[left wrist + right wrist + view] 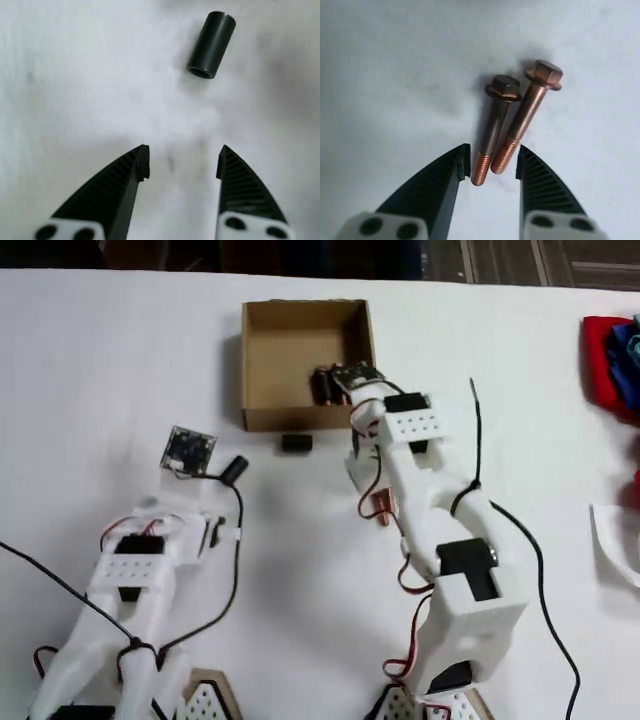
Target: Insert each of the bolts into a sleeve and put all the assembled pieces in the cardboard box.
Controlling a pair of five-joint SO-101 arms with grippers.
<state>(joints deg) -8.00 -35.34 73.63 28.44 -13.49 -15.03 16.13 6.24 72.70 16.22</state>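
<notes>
Right wrist view: the right end effector (492, 162) is open and grips nothing. Two copper-coloured hex-head metal bolts (495, 125) lie side by side on the white bench (385, 75). Their threaded ends sit between the two black ribbed fingertips (457, 167) and their heads point away. Whether either fingertip touches a thread cannot be determined.

Left wrist view: the left end effector (182, 162) is likewise open and holds nothing. A black cylindrical sleeve (211, 45) lies on its side on the bench ahead of the fingertips, apart from them, with its open bore facing the camera.

High view: the open brown cardboard box (290, 350) stands at the far middle of the bench. Dark pieces (325, 385) rest in its near right corner, too indistinct to identify. A second black sleeve (296, 443) lies on the bench just outside the box's near wall. The first sleeve lies near the left arm (130, 580). The bolts lie beside the right arm (440, 530). A red and blue cloth (610, 350) sits at the bench's right edge.
</notes>
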